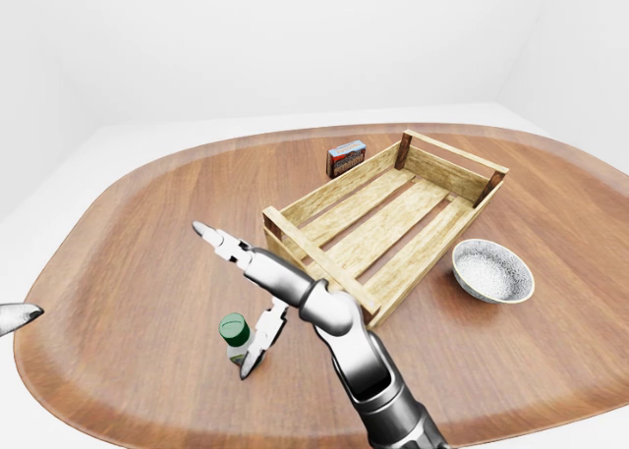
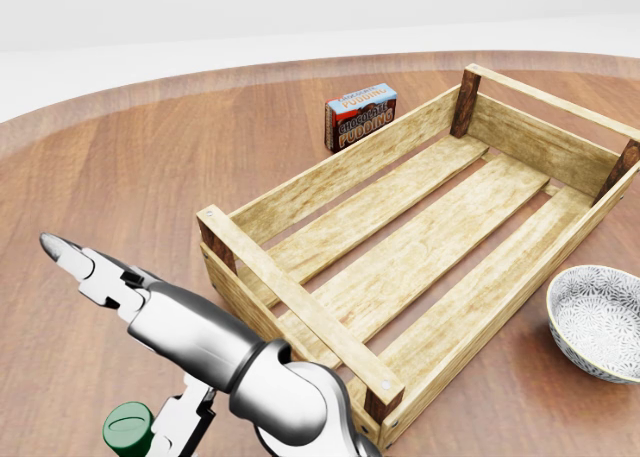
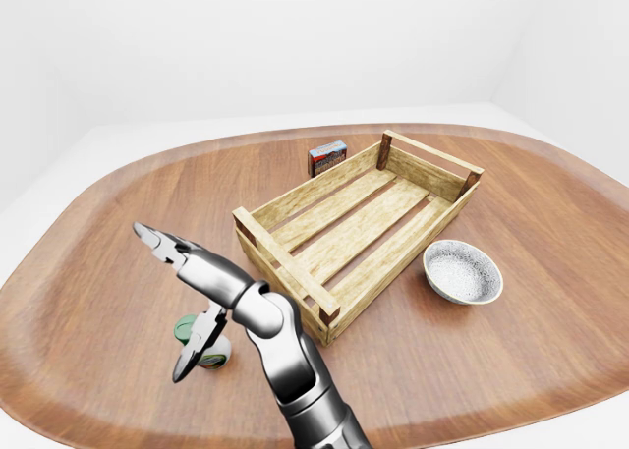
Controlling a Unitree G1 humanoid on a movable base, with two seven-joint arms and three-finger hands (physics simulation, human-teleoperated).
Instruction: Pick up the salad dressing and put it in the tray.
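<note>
The salad dressing [image 1: 236,339] is a small bottle with a green cap, standing upright on the wooden table, left of the tray in the left-eye view. Its cap also shows at the bottom of the head view [image 2: 128,427]. My right hand [image 1: 223,300] is open, fingers spread wide: one finger points up-left above the bottle, another reaches down just right of it, not closed round it. The tray [image 1: 319,260] is an empty slatted wooden crate right of the hand. Only a fingertip of my left hand [image 1: 20,316] shows at the left edge.
A chocolate pudding box [image 1: 346,157] stands beyond the tray's far left side. A grey speckled bowl [image 1: 491,270] sits to the right of the tray. The oval wooden table [image 1: 147,233] ends close below the bottle.
</note>
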